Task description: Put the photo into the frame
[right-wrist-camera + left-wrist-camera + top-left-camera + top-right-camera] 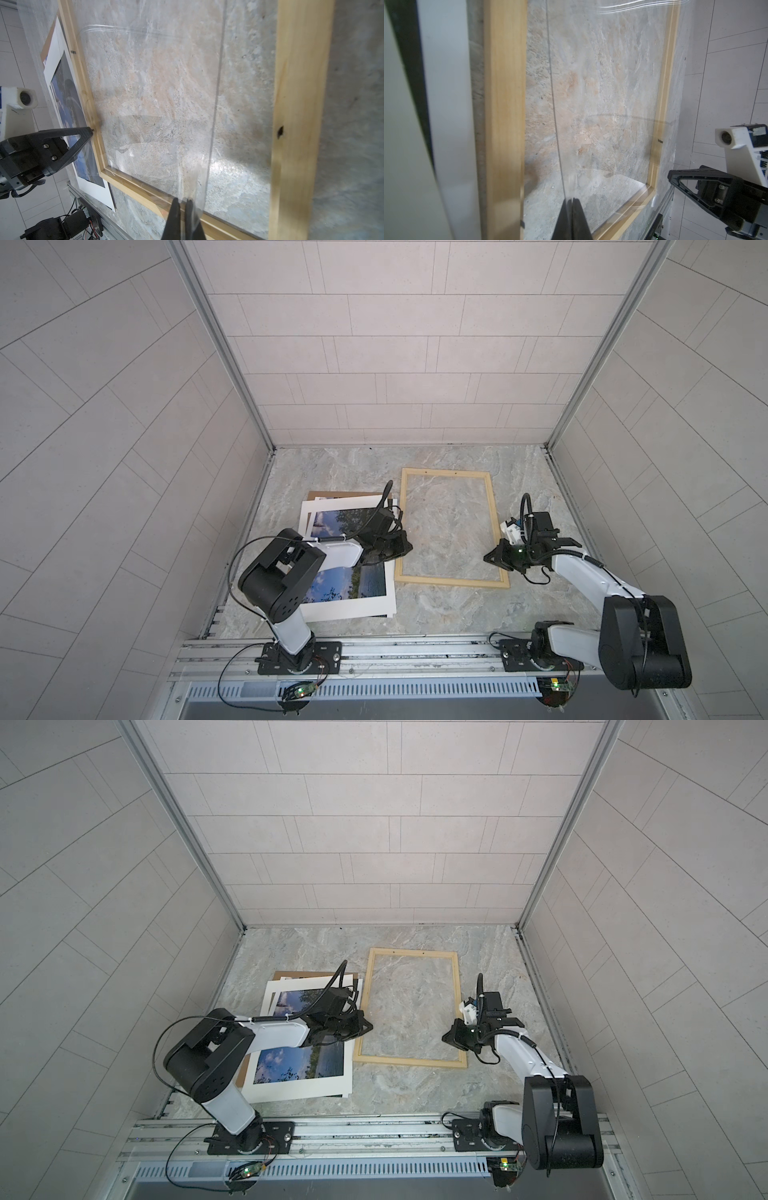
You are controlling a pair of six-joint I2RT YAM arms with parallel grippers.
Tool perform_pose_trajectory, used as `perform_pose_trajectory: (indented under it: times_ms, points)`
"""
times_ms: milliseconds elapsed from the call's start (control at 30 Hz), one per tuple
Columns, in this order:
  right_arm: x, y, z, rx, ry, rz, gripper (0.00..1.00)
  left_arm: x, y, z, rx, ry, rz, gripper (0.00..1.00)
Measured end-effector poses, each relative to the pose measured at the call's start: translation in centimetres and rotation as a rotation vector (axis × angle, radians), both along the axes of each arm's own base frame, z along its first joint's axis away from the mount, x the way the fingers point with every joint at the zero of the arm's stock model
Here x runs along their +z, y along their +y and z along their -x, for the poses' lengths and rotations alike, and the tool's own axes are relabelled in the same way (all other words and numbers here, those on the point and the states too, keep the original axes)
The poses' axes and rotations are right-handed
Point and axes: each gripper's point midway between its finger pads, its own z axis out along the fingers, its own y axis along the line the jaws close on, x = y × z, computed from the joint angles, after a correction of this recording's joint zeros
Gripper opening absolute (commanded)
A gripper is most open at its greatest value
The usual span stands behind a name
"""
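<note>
Over the frame (453, 581), your left gripper (409, 546) and right gripper (486, 559) pinch a clear sheet (155, 93), the photo (361, 578) lies face-up beside it, and uneven pulling could bow or drop the sheet.

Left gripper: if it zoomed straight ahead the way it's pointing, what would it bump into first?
Probably the table inside the frame. The left gripper, shut on a clear sheet, seems to aim downward, lower than the right gripper. Depth is unclear.
</note>
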Motion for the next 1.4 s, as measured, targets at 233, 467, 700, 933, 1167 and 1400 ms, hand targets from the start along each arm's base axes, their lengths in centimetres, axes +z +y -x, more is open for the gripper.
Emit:
perform_pose_trajectory:
  times_ms: [233, 467, 700, 933, 1167, 1400]
  points:
    - [0.8, 0.0, 0.4, 0.008, -0.022, 0.004, 0.00, 0.0, -0.1, 0.1, -0.007, 0.005, 0.005, 0.00]
    - [0.5, 0.1, 0.5, 0.010, -0.007, 0.001, 0.00, 0.0, -0.1, 0.2, -0.007, 0.010, 0.003, 0.00]
    - [0.0, 0.1, 0.7, 0.015, 0.012, -0.005, 0.00, -0.3, 0.1, 0.4, -0.007, 0.017, 0.001, 0.00]
    - [0.0, 0.2, 0.8, 0.017, 0.014, -0.010, 0.00, -0.7, 0.2, 0.6, -0.009, 0.025, 0.000, 0.00]
    - [-0.7, 0.2, 0.9, 0.016, 0.026, -0.010, 0.00, -1.2, 0.2, 0.6, -0.006, 0.025, 0.001, 0.00]
    - [-1.1, -0.1, 0.8, 0.009, 0.035, 0.008, 0.00, -1.4, -0.1, 0.5, -0.011, 0.022, 0.020, 0.00]
